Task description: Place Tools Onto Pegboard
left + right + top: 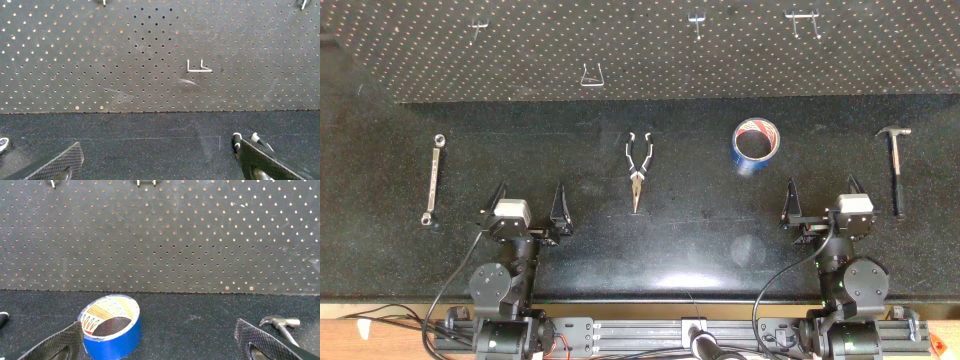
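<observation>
Four tools lie on the black table: a wrench (433, 179) at the left, pliers (638, 165) in the middle, a blue tape roll (755, 144) and a hammer (894, 165) at the right. The pegboard (650, 60) stands at the back with metal hooks (591, 75). My left gripper (528, 206) rests open near the front, between wrench and pliers, holding nothing. My right gripper (822, 200) is open too, between tape and hammer. Its wrist view shows the tape roll (111, 325) and the hammer head (279, 322) ahead. The pliers' handle tips (246, 139) and a hook (199, 67) show in the left wrist view.
More hooks sit along the pegboard's top: one at the left (475, 27), one near the middle (696, 20), a double one at the right (802, 20). Cables trail by the arm bases along the front edge.
</observation>
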`<state>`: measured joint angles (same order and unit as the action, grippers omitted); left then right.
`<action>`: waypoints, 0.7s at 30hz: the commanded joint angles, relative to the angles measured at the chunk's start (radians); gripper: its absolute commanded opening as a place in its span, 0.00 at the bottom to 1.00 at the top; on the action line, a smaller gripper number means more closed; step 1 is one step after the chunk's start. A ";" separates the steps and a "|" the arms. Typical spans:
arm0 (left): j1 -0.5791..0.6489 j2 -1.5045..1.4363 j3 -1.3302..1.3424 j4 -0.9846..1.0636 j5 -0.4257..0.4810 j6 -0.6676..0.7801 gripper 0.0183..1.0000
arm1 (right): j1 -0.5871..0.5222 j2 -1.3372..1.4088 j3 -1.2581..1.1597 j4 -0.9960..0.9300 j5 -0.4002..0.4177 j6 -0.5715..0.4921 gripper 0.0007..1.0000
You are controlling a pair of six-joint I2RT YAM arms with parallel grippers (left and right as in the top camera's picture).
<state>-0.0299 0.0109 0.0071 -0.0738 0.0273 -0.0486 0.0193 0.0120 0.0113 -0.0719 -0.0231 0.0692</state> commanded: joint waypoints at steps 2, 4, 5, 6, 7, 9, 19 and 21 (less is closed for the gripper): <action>0.010 -0.008 -0.002 -0.005 -0.049 0.013 1.00 | -0.004 -0.009 -0.007 -0.001 0.015 -0.007 0.98; 0.010 -0.008 -0.002 -0.005 -0.049 0.013 1.00 | -0.004 -0.009 -0.007 -0.001 0.015 -0.007 0.98; 0.010 -0.008 -0.002 -0.005 -0.049 0.013 1.00 | -0.004 -0.009 -0.007 -0.001 0.015 -0.007 0.98; 0.010 -0.008 -0.002 -0.005 -0.049 0.013 1.00 | -0.004 -0.009 -0.007 -0.001 0.015 -0.007 0.98; 0.010 -0.008 -0.002 -0.005 -0.049 0.013 1.00 | -0.004 -0.009 -0.007 -0.001 0.015 -0.007 0.98; 0.010 -0.008 -0.002 -0.005 -0.049 0.013 1.00 | -0.004 -0.009 -0.007 -0.001 0.015 -0.007 0.98; 0.010 -0.008 -0.002 -0.005 -0.038 0.012 1.00 | -0.004 -0.009 -0.007 -0.001 0.015 -0.007 0.98; 0.009 -0.002 -0.002 -0.006 -0.012 0.013 1.00 | -0.004 -0.009 -0.007 -0.001 0.015 -0.007 0.98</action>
<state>-0.0273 0.0109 0.0071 -0.0738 0.0025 -0.0486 0.0193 0.0120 0.0113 -0.0719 -0.0231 0.0692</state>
